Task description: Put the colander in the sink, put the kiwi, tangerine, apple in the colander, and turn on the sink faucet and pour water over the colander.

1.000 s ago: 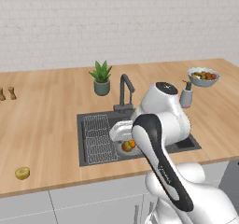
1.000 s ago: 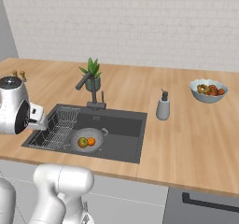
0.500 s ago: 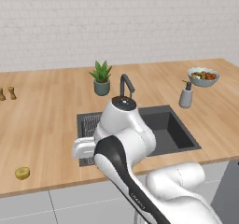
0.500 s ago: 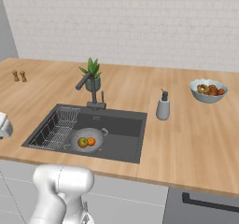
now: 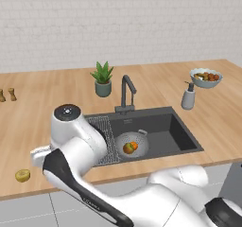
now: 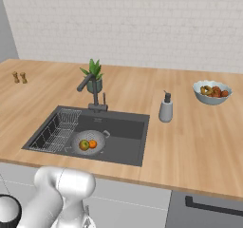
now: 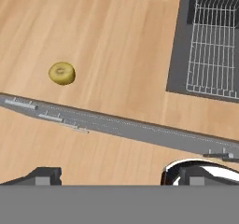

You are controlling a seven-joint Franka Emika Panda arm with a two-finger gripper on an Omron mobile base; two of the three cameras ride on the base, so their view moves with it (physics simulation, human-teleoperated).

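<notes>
The grey colander (image 5: 131, 144) (image 6: 88, 142) stands in the dark sink (image 5: 176, 132) (image 6: 124, 133), beside the wire rack (image 5: 102, 132). The red-green apple (image 5: 127, 148) (image 6: 84, 145) and the orange tangerine (image 5: 135, 145) (image 6: 93, 144) lie inside it. Behind the basin rises the sink faucet (image 5: 125, 91) (image 6: 93, 87), with no water showing. The olive-yellow kiwi (image 5: 22, 175) (image 7: 61, 73) rests on the wooden counter, left of the sink near the front edge. My gripper (image 7: 122, 175) is open and empty over the counter, with the kiwi ahead and to the left of its fingertips (image 7: 45, 175).
A soap bottle (image 5: 188, 97) (image 6: 165, 109) and a pale fruit bowl (image 5: 206, 77) (image 6: 212, 92) stand right of the sink. A potted plant (image 5: 102, 78) (image 6: 94, 75) sits behind the faucet. Two small shakers (image 5: 7, 95) (image 6: 19, 77) are at the far left.
My arm has swung left from above the sink to the counter's front left, near the kiwi. The colander with its two fruits is now uncovered. The jaws stayed open.
</notes>
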